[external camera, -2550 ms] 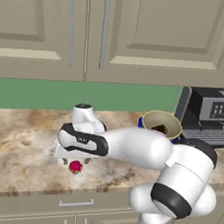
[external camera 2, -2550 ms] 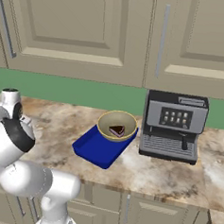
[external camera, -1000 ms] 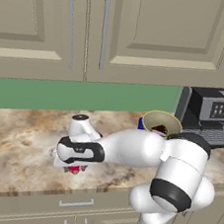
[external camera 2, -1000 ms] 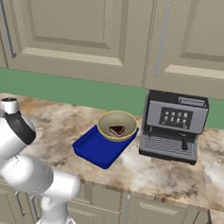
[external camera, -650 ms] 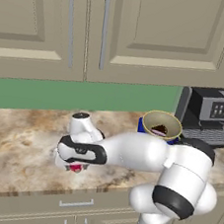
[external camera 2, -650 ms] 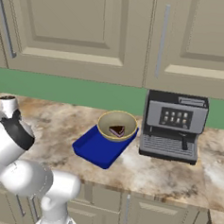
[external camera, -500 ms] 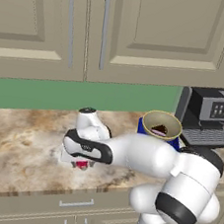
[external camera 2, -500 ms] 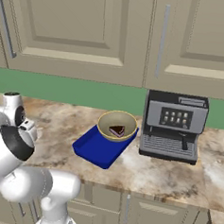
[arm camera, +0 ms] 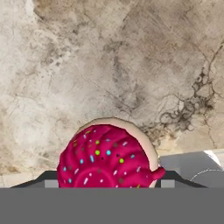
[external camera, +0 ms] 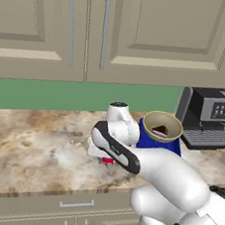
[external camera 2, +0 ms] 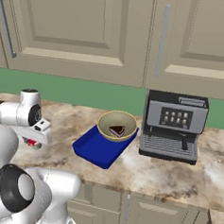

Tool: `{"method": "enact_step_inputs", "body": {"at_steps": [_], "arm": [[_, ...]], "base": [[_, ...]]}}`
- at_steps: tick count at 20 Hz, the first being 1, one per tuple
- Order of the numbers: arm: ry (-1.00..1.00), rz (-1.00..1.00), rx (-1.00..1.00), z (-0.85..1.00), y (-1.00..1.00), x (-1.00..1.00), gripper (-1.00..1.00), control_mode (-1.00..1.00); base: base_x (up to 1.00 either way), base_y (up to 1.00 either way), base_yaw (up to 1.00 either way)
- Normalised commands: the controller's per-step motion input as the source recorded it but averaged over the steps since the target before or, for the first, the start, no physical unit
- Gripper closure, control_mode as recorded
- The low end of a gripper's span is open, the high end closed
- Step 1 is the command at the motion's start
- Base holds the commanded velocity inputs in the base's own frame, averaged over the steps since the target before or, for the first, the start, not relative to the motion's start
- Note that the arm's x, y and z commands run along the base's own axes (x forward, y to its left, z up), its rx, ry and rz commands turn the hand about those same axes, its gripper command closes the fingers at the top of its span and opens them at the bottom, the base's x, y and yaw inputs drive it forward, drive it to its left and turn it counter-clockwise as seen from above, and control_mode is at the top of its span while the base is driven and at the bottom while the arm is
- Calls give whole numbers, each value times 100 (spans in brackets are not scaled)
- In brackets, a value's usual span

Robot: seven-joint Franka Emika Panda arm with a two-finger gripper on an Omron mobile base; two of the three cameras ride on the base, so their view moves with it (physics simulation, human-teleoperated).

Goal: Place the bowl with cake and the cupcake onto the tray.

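Beige cabinet doors (external camera: 144, 33) hang above a green backsplash (external camera: 61, 96); the marble counter (external camera 2: 152, 169) carries a coffee machine (external camera 2: 174, 125), drawers (external camera: 67, 211) below.

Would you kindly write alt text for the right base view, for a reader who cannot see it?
An olive bowl with cake sits on a blue tray on a marble counter, beside a black and grey coffee machine. At far left the robot's hand hangs low over a small red cupcake. Beige cabinets hang above.
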Motion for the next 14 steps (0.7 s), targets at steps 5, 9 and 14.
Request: {"method": "enact_step_inputs", "body": {"at_steps": [5, 9, 14], "arm": [[2, -17, 0, 33, -79, -1, 100, -100], [2, -23, -3, 7, -76, 6, 100, -100], [3, -23, -8, 6, -65, 22, 100, -100]], "base": [[0, 0, 0], [0, 0, 0], [0, 0, 0]]}}
